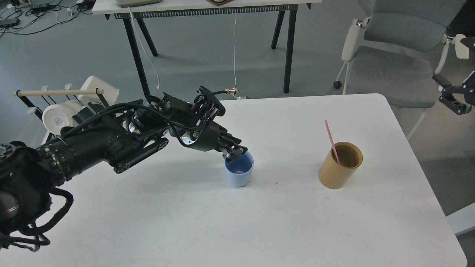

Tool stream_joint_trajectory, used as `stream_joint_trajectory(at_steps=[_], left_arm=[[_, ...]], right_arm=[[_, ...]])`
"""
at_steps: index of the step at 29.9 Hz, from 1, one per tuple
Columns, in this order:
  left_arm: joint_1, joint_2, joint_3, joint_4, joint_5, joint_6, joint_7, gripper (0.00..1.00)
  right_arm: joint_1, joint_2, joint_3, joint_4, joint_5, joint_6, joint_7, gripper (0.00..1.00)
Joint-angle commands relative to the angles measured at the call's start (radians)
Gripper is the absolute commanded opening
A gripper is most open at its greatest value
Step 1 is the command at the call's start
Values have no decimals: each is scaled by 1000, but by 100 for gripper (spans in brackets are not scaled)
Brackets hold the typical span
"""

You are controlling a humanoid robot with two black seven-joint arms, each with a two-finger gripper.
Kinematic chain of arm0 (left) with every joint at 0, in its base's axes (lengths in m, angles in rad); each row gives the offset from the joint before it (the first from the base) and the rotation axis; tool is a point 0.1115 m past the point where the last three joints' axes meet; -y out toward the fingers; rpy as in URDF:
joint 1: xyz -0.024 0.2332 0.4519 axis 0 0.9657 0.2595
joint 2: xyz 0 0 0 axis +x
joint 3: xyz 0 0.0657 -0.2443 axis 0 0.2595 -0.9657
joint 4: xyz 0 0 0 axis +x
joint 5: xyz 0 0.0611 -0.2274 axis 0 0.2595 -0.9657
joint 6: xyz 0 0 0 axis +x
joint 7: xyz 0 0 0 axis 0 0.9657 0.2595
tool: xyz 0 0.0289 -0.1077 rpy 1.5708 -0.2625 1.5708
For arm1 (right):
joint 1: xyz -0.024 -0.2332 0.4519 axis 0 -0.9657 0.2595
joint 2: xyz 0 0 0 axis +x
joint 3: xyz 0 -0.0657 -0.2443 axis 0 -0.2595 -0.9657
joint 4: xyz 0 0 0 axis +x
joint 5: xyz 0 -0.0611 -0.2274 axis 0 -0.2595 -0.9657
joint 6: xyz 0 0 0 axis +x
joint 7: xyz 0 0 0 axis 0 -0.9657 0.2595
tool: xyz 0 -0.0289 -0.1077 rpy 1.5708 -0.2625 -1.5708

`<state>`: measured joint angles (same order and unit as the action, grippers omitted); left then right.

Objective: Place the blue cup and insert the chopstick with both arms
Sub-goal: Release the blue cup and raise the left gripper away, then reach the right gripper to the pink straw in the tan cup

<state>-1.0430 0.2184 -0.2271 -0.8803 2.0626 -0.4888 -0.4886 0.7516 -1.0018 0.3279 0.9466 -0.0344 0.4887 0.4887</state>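
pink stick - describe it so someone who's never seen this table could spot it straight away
On the white table, look right to the tan wooden cylinder holder, well apart from the small pale blue plastic cup. The thin straight pink chopstick stands inside it, leaning up and left past the rim. It is the only pink, slender thing on the table.

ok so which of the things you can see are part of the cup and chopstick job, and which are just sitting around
Part of the job:
- blue cup, upright on the white table, left gripper at its rim
- pink chopstick, leaning in the tan wooden holder
- right gripper, off past the table's right edge

Just lying about:
- white mugs on the rack
- wooden rod
- grey chair
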Motion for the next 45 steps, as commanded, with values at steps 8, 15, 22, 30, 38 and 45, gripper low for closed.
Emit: stream_joint_trajectory(at_steps=[8, 15, 22, 30, 38, 45], left_arm=[[40, 137, -236, -9, -742, 0, 0, 85], [147, 187, -287, 6, -1399, 0, 0, 94], [230, 208, -386, 7, -1655, 0, 0, 95], [247, 214, -388, 7, -1655, 0, 0, 95], [293, 211, -388, 9, -1650, 0, 0, 96], [297, 210, -390, 41, -1650, 0, 0, 97]], right_arm=[[-6, -125, 5, 234, -686, -198, 0, 98], [-21, -110, -55, 371, -1138, -713, 0, 97], [-11, -23, -112, 385, -1444, -800, 0, 97], [-5, 78, -176, 241, -1619, -795, 0, 97], [46, 252, -243, 135, -1619, -794, 0, 92], [107, 416, -314, 11, -1613, -794, 0, 63]])
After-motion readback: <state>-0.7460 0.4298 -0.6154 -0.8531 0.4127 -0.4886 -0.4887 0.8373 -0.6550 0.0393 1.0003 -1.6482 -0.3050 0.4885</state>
